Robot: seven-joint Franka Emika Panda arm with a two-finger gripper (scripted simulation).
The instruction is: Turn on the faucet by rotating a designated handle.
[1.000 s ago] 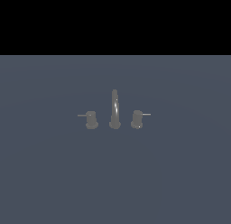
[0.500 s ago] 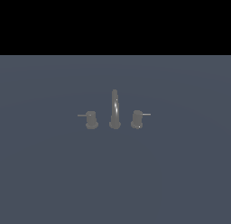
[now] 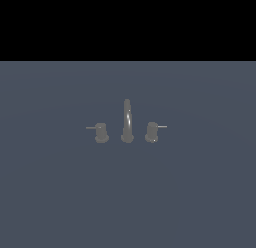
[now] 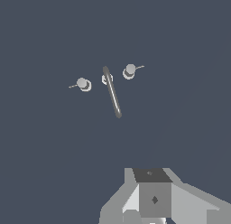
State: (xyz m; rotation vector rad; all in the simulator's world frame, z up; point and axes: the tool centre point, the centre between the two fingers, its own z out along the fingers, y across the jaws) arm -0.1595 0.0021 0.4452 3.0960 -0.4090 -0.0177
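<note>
Wrist view: the gripper (image 4: 151, 205), its jaw opening unreadable, hangs well above the stubby gray speck-marked valve handle (image 3: 152, 132), whose thin lever rod points away from the dull-gray arched faucet (image 3: 127, 121).

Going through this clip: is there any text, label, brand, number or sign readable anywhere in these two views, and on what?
None. The faucet carries no lettering in either view. The handle shows only a tiny pale speck low on it, not a character. The hand has a small dark diamond mark on its housing, a shape rather than text.
</note>
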